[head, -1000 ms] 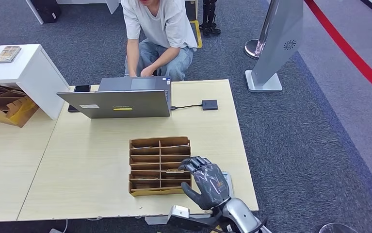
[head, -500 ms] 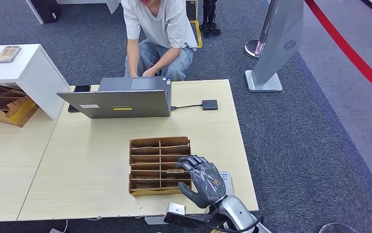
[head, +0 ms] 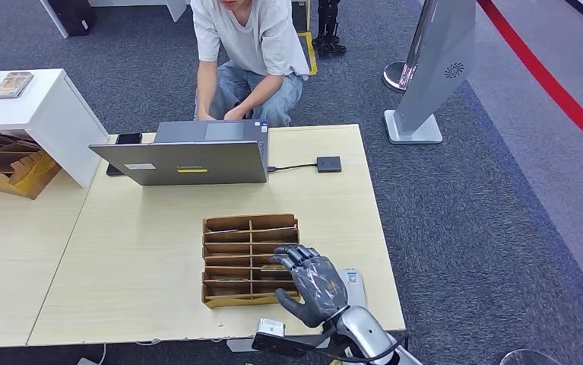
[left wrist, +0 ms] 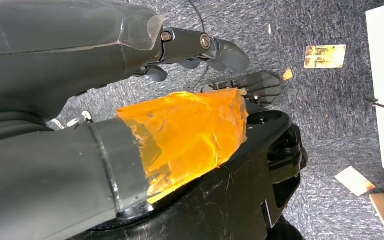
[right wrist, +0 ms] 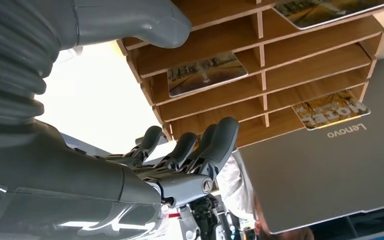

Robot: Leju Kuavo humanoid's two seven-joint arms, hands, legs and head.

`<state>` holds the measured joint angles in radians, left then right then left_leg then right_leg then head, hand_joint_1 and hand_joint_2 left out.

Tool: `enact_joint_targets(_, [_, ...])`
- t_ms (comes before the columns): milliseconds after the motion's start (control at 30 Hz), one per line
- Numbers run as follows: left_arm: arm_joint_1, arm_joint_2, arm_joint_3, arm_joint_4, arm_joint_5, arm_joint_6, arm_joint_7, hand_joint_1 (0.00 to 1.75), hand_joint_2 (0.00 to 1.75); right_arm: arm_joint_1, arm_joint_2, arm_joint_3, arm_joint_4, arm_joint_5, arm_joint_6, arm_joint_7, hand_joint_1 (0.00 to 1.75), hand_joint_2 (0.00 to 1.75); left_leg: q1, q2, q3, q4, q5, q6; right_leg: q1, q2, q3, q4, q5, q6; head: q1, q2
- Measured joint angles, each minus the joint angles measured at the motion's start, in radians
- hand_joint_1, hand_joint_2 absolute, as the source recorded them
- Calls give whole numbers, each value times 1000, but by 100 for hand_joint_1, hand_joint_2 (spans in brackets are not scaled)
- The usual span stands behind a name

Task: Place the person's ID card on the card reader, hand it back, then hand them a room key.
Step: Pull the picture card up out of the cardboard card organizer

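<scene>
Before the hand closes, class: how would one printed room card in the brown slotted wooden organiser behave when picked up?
The printed card looks thin and flat, so probably stiff and light. It stands in a slot of the brown slotted wooden organiser, its upper edge sticking out, so the right hand may be able to pinch it there. Its glossy face suggests it could slide between the fingers.

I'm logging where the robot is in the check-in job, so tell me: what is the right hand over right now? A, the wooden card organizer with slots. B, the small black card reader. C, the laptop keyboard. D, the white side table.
A: in the head view the right hand hangs over the near right part of the wooden card organizer, its fingers spread and holding nothing, well short of the laptop and the black card reader.
</scene>
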<state>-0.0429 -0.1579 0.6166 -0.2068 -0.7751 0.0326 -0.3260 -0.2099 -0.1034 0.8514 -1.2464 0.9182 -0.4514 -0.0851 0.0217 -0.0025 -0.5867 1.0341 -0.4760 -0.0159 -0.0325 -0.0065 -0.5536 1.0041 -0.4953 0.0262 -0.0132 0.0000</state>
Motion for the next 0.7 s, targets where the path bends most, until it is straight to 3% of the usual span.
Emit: enact_joint_targets(700, [-7,0,-8,0,-12,-3,6,0,0,-29,26,9,67,-14,13,12,66,175,0,0,0,0,0,0,0,0,0,0,0,0,0,0])
